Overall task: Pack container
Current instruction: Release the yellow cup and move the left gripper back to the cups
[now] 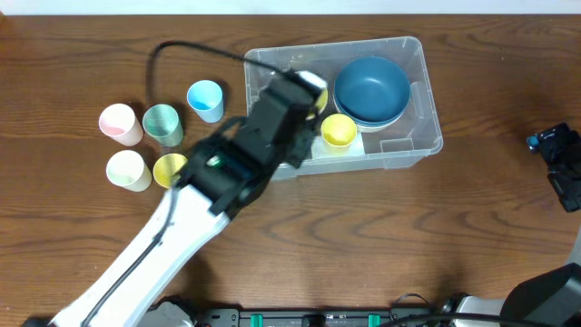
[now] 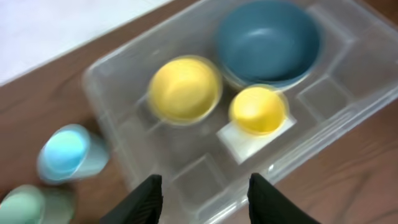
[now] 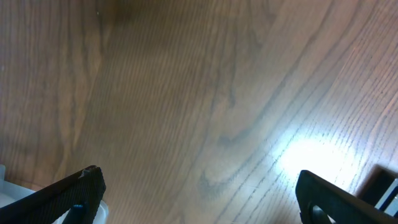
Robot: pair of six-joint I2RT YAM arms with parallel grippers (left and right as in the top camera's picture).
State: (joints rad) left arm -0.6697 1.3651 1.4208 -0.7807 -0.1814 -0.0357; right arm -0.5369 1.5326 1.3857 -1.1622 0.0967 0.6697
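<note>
The container was seen lying on the far middle part of the desk. The left end effector was held above the container's left half, with its two fingers spread apart and nothing gripped between them. In the left wrist view the near wall of the container lay directly under the fingers.

Inside the container, a yellow bowl, a yellow cup and a blue bowl were seen, the cup just beside both bowls. A white label was seen on the container beside the yellow cup. No writing on it could be read, as the view was blurred.

The right end effector was held well apart from the container, near the right edge of the desk. Its fingers were set wide apart over bare wood and nothing was gripped.

Left of the container, a blue cup, a green cup and a pink cup stood on the desk.
</note>
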